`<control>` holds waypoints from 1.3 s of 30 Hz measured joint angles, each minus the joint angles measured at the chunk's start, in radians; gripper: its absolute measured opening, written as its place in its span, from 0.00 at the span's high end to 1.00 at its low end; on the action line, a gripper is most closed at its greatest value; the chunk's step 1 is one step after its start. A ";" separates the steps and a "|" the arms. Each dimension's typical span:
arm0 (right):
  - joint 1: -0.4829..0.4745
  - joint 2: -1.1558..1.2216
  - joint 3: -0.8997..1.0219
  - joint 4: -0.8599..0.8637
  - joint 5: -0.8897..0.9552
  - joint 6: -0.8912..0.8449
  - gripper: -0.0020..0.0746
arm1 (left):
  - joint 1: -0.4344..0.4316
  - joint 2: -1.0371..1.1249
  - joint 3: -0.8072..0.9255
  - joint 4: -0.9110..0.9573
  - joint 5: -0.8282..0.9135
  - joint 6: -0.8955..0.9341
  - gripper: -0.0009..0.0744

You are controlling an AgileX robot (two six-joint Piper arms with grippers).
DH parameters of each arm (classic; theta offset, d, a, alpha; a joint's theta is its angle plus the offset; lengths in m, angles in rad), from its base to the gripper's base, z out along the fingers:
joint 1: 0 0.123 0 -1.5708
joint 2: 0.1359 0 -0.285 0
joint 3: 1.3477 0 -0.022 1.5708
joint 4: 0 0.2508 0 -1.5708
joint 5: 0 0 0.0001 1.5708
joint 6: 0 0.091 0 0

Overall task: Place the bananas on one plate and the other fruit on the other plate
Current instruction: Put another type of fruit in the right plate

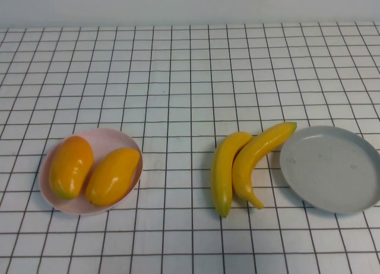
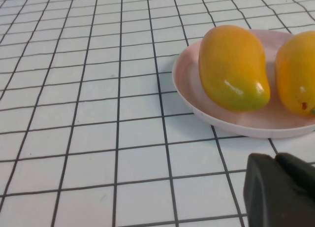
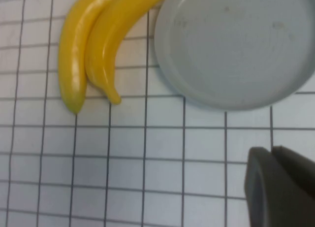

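On the left, pink plate [image 1: 122,136]: it holds both mangoes [image 1: 71,166], lying side by side with a narrow gap between them; this half of the task looks done.
Left gripper [image 2: 280,190]: it hangs low over the cloth, near the pink plate's rim but apart from it; fingers closed, holding nothing, touching nothing.
Middle, bananas [image 1: 252,157]: the two lie on the cloth [image 1: 178,78], pressed against each other; the tip of the right one reaches the grey plate's rim.
Right, grey plate [image 1: 332,167]: nothing lies in it.
Right gripper [image 3: 280,187]: it is above the cloth, near the grey plate and apart from the bananas; fingers closed, holding nothing.
Step in hand: I judge that the bananas are not yet started.
Next move: the right gripper should open, come over one banana, and close across its middle.
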 joint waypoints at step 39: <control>0.655 0.899 -0.477 -0.350 0.053 0.112 0.41 | 0.000 0.000 0.000 -0.099 0.000 0.002 0.99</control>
